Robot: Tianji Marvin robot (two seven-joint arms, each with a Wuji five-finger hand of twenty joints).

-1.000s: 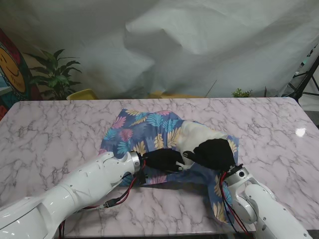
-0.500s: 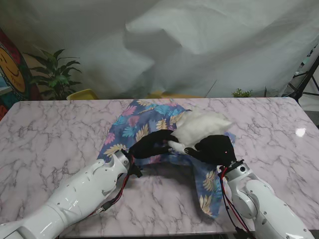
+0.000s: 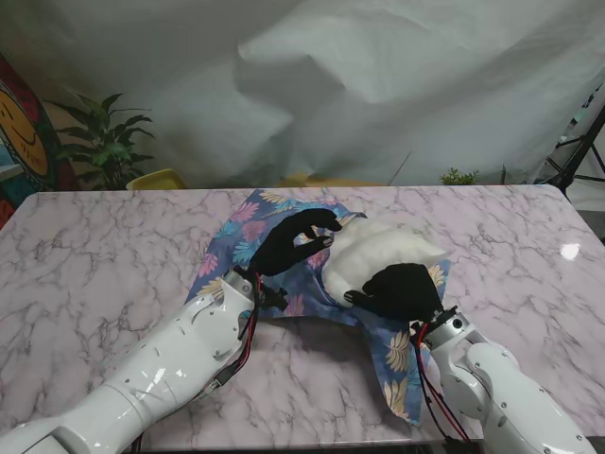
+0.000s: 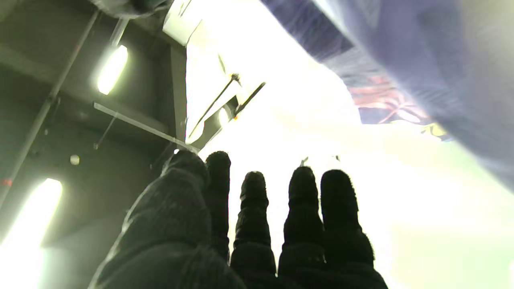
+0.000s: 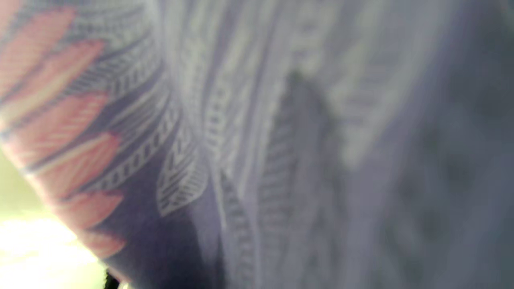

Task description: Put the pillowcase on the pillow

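Pillow [image 3: 383, 251], white, is held up above the middle of the marble table [image 3: 104, 255], half wrapped in the floral pillowcase [image 3: 236, 241], whose cloth trails toward the near edge. Right hand [image 3: 402, 290] clamps the pillow's near side through or beside the fabric. Left hand [image 3: 295, 242] is raised above the pillowcase, fingers [image 4: 257, 208] extended side by side, holding nothing. Right wrist view shows only blurred print.

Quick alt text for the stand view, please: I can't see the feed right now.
The right hand grips the white pillow, which is held half inside the blue floral pillowcase above the marble table. The left hand is raised over the fabric, fingers extended.
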